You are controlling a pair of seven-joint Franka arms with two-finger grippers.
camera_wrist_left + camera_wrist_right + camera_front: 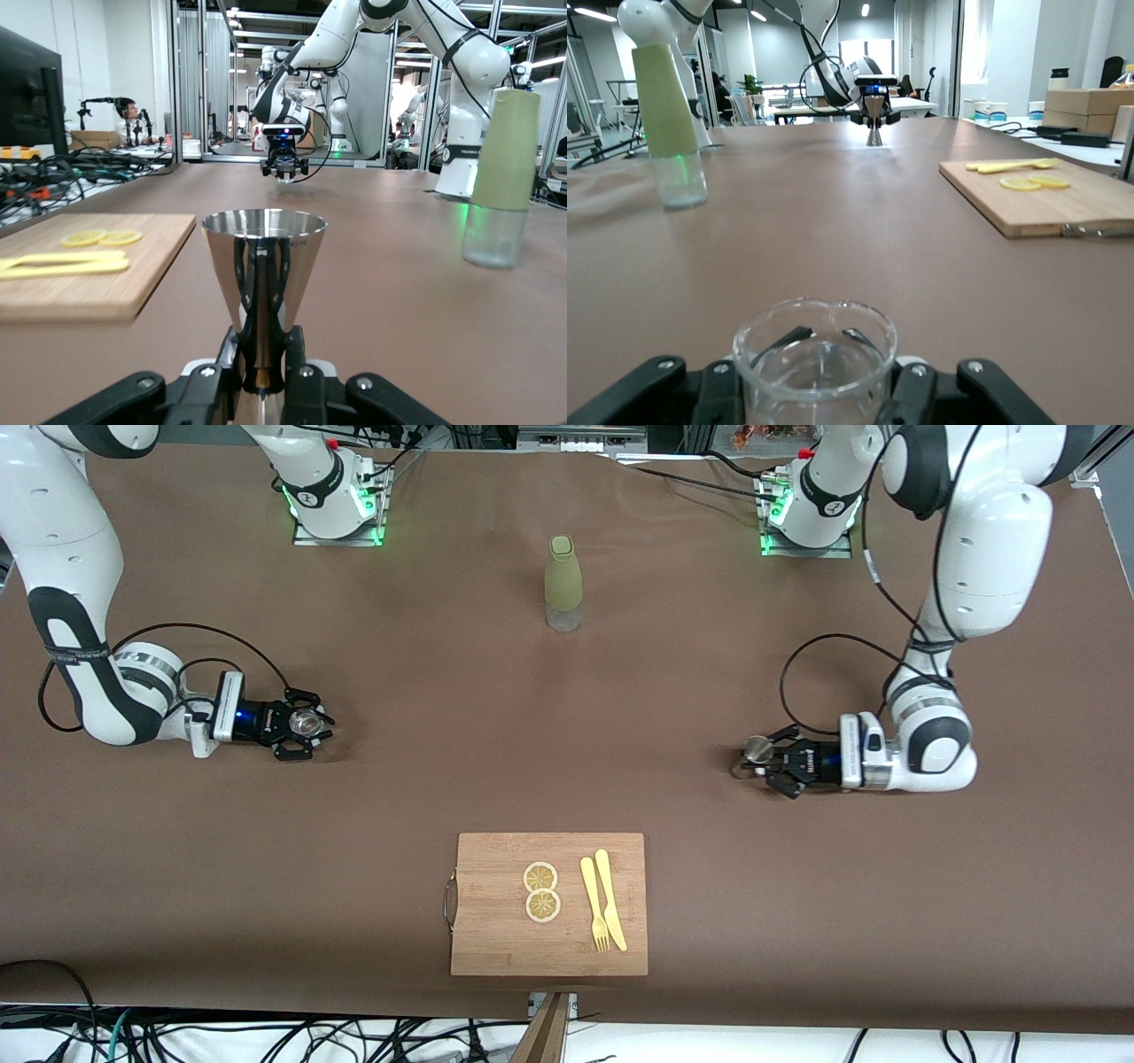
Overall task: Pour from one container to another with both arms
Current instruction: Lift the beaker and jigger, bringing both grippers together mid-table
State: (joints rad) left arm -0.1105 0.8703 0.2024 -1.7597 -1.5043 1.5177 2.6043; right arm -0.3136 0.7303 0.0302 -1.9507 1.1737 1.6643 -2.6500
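- You are sitting at the grasp stage: both vessels are gripped and are resting on or barely clear of the tabletop; which of the two, I cannot tell.
- Your right end effector (306, 724) is clenching the clear glass (306, 723), well away from the green bottle (563, 583), toward the right arm's end of the tabletop and nearer the front camera than the bottle.
- Your left end effector (769, 760) is clamping the steel jigger (756, 749) at its narrow waist, well apart from the bottle toward the left arm's end, also nearer the camera than it.
- Next, as I judge it, you are needing to bring both together somewhere nearer the camera than the bottle, keeping the jigger upright while tipping the glass over its cup.
- The left wrist view is showing the fingers (297, 350) pinching the jigger's waist, which the front view is blurring.
- The right wrist view is showing the glass (815, 354) upright; whether it is holding liquid, I cannot tell.
- The front view is showing the cutting board (496, 948), nearer the camera than the bottle.
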